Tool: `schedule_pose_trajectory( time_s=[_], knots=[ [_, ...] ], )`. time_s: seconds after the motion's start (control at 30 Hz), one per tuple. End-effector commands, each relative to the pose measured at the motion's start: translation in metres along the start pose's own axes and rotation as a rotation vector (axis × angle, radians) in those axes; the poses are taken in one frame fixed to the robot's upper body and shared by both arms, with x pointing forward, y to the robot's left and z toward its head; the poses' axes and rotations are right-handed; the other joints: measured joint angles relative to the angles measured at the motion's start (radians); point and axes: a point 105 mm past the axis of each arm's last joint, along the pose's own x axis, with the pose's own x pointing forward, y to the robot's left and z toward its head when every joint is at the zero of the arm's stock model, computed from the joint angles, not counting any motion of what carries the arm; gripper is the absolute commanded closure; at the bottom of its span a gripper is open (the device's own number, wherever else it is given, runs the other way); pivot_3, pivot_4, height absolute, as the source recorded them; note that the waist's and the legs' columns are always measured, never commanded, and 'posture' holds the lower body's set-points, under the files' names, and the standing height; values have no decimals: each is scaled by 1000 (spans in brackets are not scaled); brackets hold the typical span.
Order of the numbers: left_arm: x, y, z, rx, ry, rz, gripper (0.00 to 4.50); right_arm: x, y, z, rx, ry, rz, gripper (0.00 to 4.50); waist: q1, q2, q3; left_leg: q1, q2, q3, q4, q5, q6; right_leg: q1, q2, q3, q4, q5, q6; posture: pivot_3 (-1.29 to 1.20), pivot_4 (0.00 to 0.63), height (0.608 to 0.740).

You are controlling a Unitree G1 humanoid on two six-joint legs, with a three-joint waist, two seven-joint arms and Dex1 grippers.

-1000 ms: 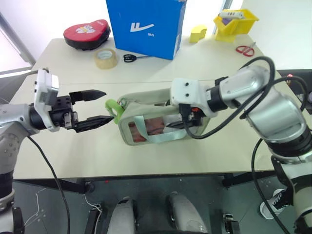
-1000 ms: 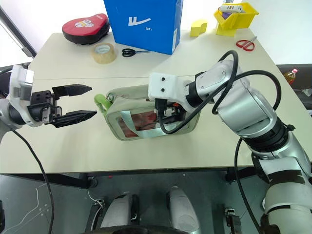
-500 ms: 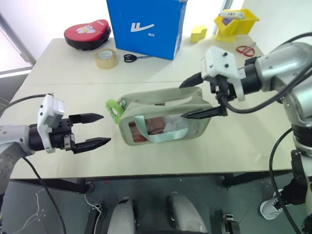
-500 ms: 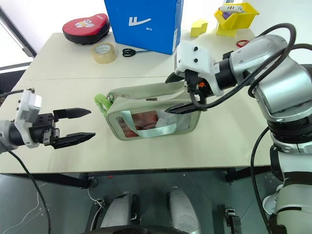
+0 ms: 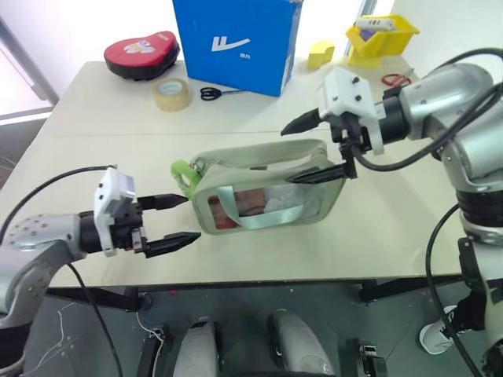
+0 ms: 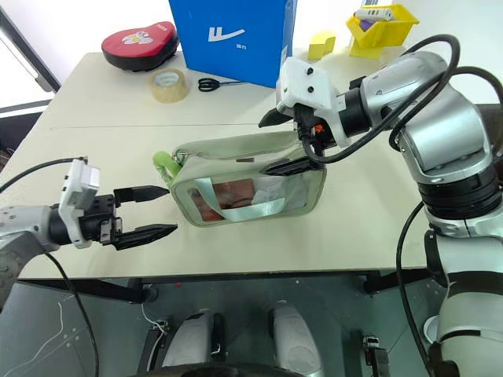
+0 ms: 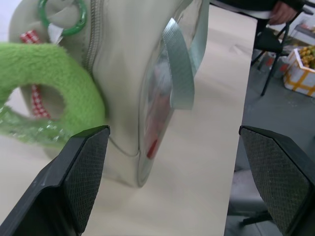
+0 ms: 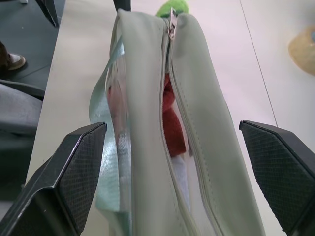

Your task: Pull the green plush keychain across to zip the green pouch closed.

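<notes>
the green pouch (image 5: 263,187) lies on its side near the front edge of the table (image 5: 377,228), about midway along it, clear window and mint strap handle (image 5: 251,210) facing the front edge. its zipper runs along the top and gapes open, with red and white contents showing through the slit in the right wrist view. the green plush keychain (image 5: 183,174) hangs at the pouch's left end, touching it, clipped on by a small green ring (image 7: 62,18).

the left gripper (image 5: 174,222) sits low near the front edge, just beside the pouch's left end and below the keychain, its two black fingers spread wide and holding nothing. the right gripper (image 5: 314,148) hovers over the pouch's right end, fingers equally wide apart and empty, one above the far side of the pouch and one over its near side.

toward the far edge stand a blue box (image 5: 236,41), a roll of tape (image 5: 170,94), black scissors (image 5: 212,93) and a red pad (image 5: 141,53); a yellow bin (image 5: 380,34), a yellow block (image 5: 319,53) and red scissors (image 5: 394,79) are at the far right corner.
</notes>
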Motion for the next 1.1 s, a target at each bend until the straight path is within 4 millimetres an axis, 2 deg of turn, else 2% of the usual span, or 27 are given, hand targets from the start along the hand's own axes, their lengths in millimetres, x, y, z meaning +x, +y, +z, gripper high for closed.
schedule_pose_trajectory(
  time_s=[0.03, 0.13, 0.23, 0.43, 0.47, 0.67, 0.83, 0.9, 0.97, 1.1],
  knots=[
    [7, -5, 7, 34, -21, -33, 0, -6, -3, 13, -59, -21, -23, 30, 0, 0, 0, 0, 0, 0, 0, 0, 0, 0, 0, 0, 0, 0, 0, 0, 150, 737],
    [11, -7, 7, 25, -31, -46, 0, -3, -4, 15, -66, -26, -18, 30, 0, 0, 0, 0, 0, 0, 0, 0, 0, 0, 0, 0, 0, 0, 0, 0, 150, 737],
    [13, -6, 7, 21, -40, -47, 905, 1, -5, 17, -75, -29, -14, 0, -1, 0, 0, 0, 0, 0, 0, 0, 0, 0, 0, 0, 0, 0, 0, 0, 150, 737],
    [14, -3, 6, 19, -45, -23, 4064, 5, -6, 20, -93, -40, -3, 0, 0, 0, 0, 0, 0, 0, 0, 0, 0, 0, 0, 0, 0, 0, 0, 0, 150, 737],
    [14, -2, 6, 21, -45, -15, 4475, 4, -4, 20, -96, -41, 1, 0, 0, 0, 0, 0, 0, 0, 0, 0, 0, 0, 0, 0, 0, 0, 0, 0, 150, 737],
    [12, 10, 4, 69, -19, 45, 4475, -4, 5, 18, -117, -63, 36, 0, 1, 0, 0, 0, 0, 0, 0, 0, 0, 0, 0, 0, 0, 0, 0, 0, 150, 737],
    [8, 22, 11, 131, -10, 67, 4475, -25, 5, 20, -91, -109, 17, 0, 1, 0, 0, 0, 0, 0, 0, 0, 0, 0, 0, 0, 0, 0, 0, 0, 150, 737],
    [5, 26, 15, 159, -2, 62, 4475, -32, 7, 10, -86, -80, 10, 0, 4, 0, 0, 0, 0, 0, 0, 0, 0, 0, 0, 0, 0, 0, 0, 0, 150, 737],
    [2, 32, 18, 189, 11, 54, 4475, -37, 9, -9, -57, -13, -4, 0, 6, 0, 0, 0, 0, 0, 0, 0, 0, 1, 0, -1, -1, 0, 0, 0, 150, 737],
    [4, 35, 20, 211, 20, 31, 4475, -41, 13, -32, 15, 42, -25, 0, 1, 0, 0, 0, -1, 0, 0, 0, 0, 1, 0, 0, -1, 0, 0, 0, 150, 737]
  ],
)
